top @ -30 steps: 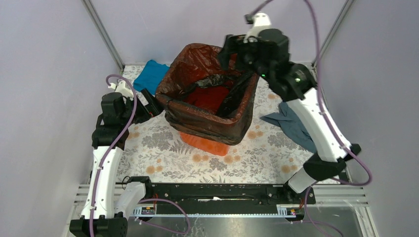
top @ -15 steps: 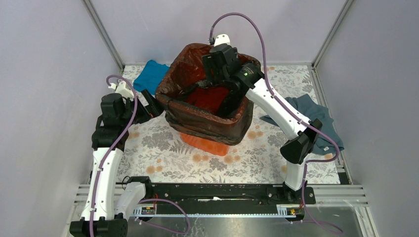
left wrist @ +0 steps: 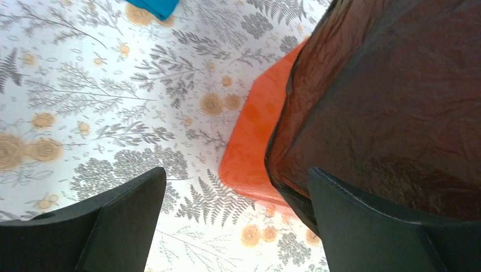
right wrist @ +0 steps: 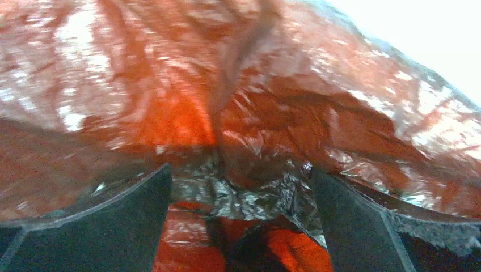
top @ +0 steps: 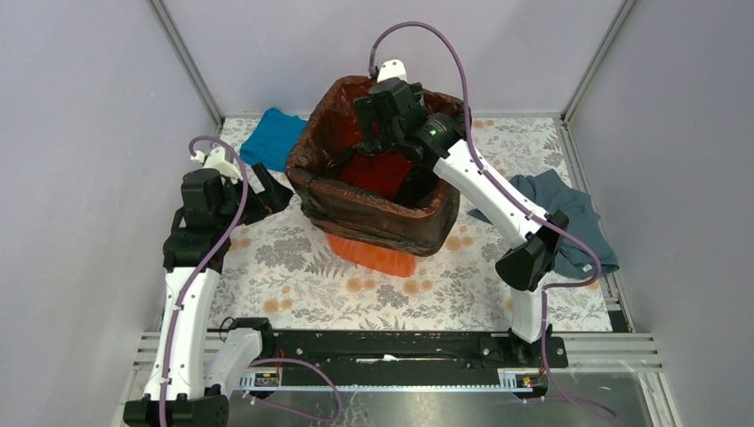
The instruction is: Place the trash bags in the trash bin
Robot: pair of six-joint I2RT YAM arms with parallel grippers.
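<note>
Trash bag [top: 364, 213] lines the trash bin [top: 373, 256] mid-table, film folded over its rim. I see the bin nudged right since last frame. Right gripper [right wrist: 241, 170] now deeper inside, fingers wide, holding nothing. Left gripper [left wrist: 237, 175] spread, empty, just left of the bin.

Count, top view, clock directions from trash bin [top: 369, 256]
trash bin: one, orange
trash bag [top: 373, 213]: one, black film
cloths: two; teal cloth [top: 271, 138] at 10 o'clock, grey-blue cloth [top: 582, 222] at 3 o'clock
arms: two; left arm [top: 188, 294] at 8 o'clock, right arm [top: 485, 191] at 4 o'clock
grippers: two; left gripper [left wrist: 235, 187], right gripper [right wrist: 241, 187]; two fingers [left wrist: 113, 226] each, four total
table [top: 293, 276]: one, floral cover
</note>
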